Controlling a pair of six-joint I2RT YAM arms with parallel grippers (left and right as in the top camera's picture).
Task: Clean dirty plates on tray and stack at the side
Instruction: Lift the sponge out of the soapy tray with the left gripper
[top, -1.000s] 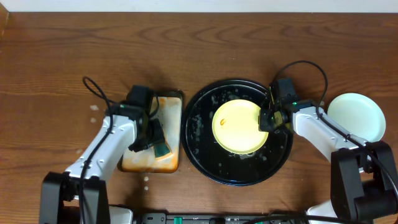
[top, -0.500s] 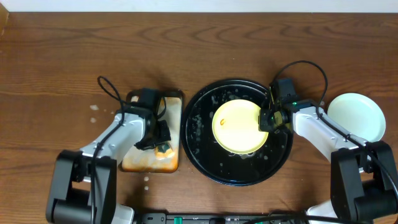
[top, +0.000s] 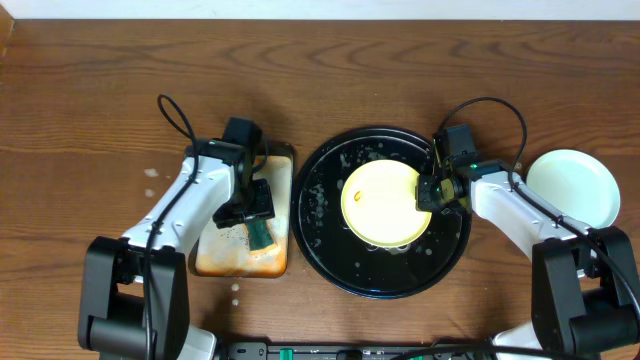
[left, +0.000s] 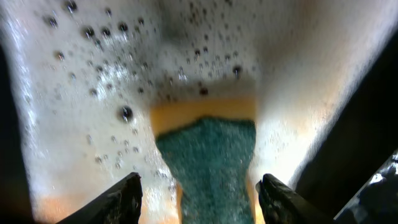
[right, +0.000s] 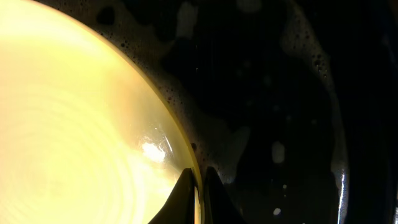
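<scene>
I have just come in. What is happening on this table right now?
Two robot arms seem to be washing plates. The right gripper is shut on the rim of the yellow plate, which lies in the foamy black tray. The left gripper is open over the green sponge in the small orange-stained tray, a finger on each side of it. A pale plate sits on the table to the right, outside the black tray.
</scene>
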